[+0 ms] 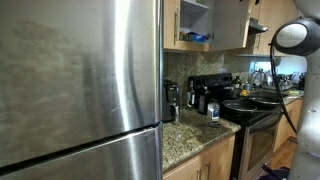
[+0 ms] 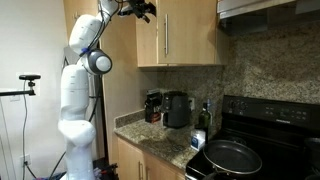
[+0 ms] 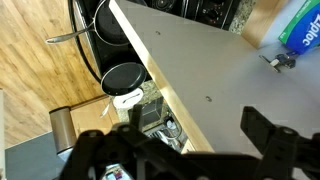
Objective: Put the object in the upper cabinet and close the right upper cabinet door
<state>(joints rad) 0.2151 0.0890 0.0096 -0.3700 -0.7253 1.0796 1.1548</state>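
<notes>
One object, a blue-and-white package (image 1: 197, 38), is sitting on a shelf inside the upper cabinet (image 1: 195, 10), so we're reading the placing as done and the door as the step in hand. The right upper cabinet door (image 1: 231, 25) is standing swung out, pale inner face showing. The gripper (image 3: 185, 150) is hanging high by that door, jaws spread wide, nothing between them. In the wrist view we're looking down across the door's pale face, with the package at the far corner. For a clean close we're suggesting contact on the outer face near the free edge, pushing along the door's arc rather than straight in, and keeping the fingers out of the closing gap. Whether the package is sticking past the shelf front, we can't tell. Below, a speckled granite countertop (image 1: 190, 135) is carrying a black appliance (image 2: 178, 108), and a black stove (image 1: 258, 130) with a dark pan (image 2: 232, 157) is sitting just beside it. A stainless fridge (image 1: 80, 80) is filling the near side in an exterior view, and wood flooring (image 3: 40, 60) is showing underneath.
</notes>
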